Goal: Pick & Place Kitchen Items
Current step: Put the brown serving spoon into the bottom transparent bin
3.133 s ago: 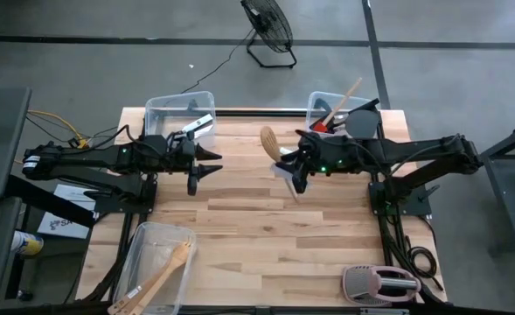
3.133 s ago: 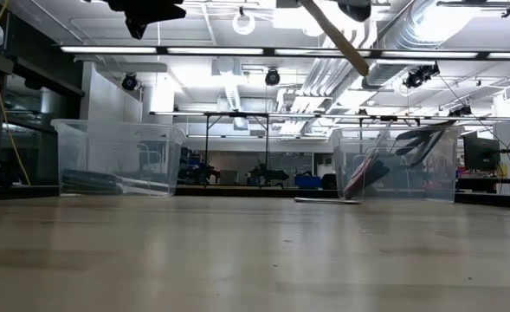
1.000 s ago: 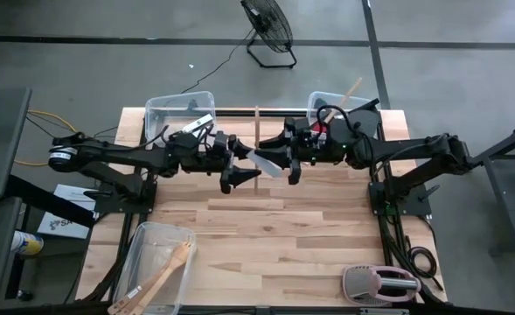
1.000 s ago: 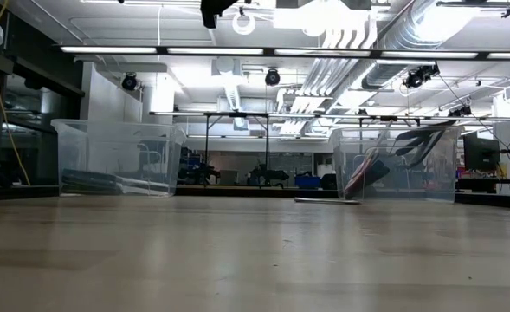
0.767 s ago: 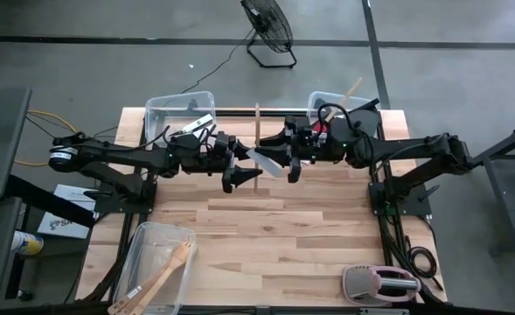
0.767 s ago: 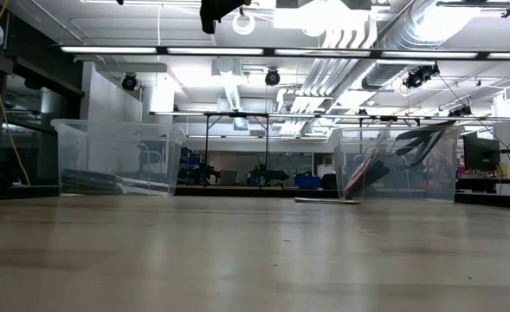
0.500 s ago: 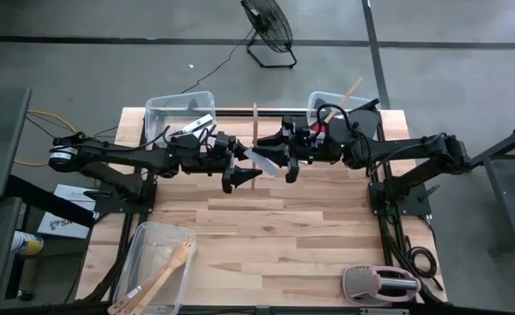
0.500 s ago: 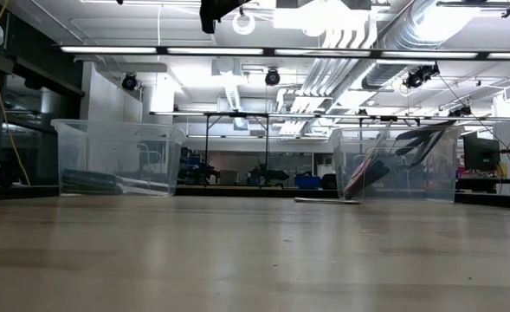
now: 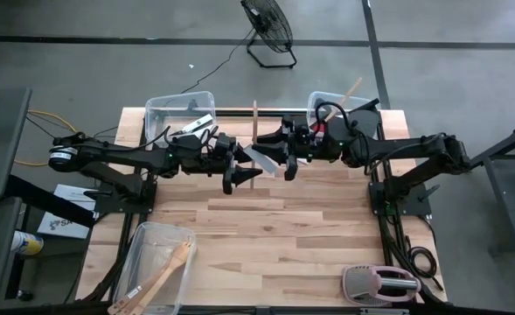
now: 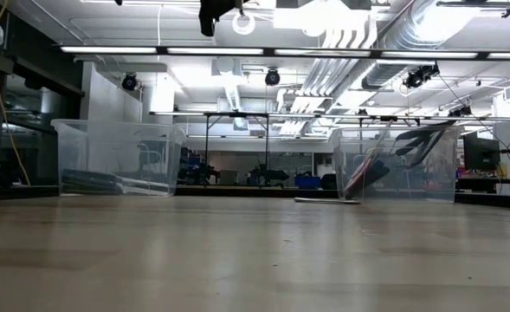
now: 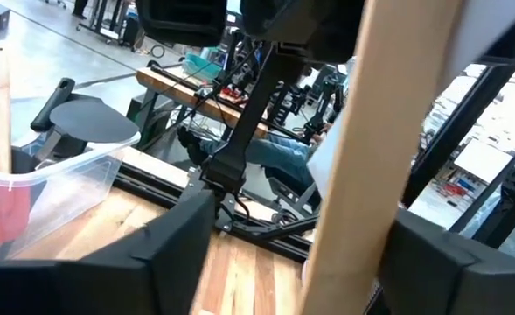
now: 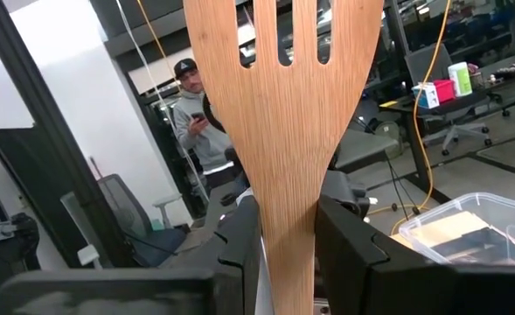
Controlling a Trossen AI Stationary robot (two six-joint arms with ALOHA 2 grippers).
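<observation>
Above the far middle of the bench [image 9: 274, 236], the left claw [image 9: 237, 166] stands spread around the handle of a wooden forked turner [image 12: 283, 114], not pinching it. The right claw [image 9: 279, 156] faces it, pressed onto the turner's neck and holding it upright in the air.

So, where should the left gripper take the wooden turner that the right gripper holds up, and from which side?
Take the wooden turner by its bare straight handle. The right gripper is shut on the neck just under the forked head, so that part is taken. The left gripper probably does best coming from its own side, facing the right gripper, with open jaws on either side of the handle.
</observation>
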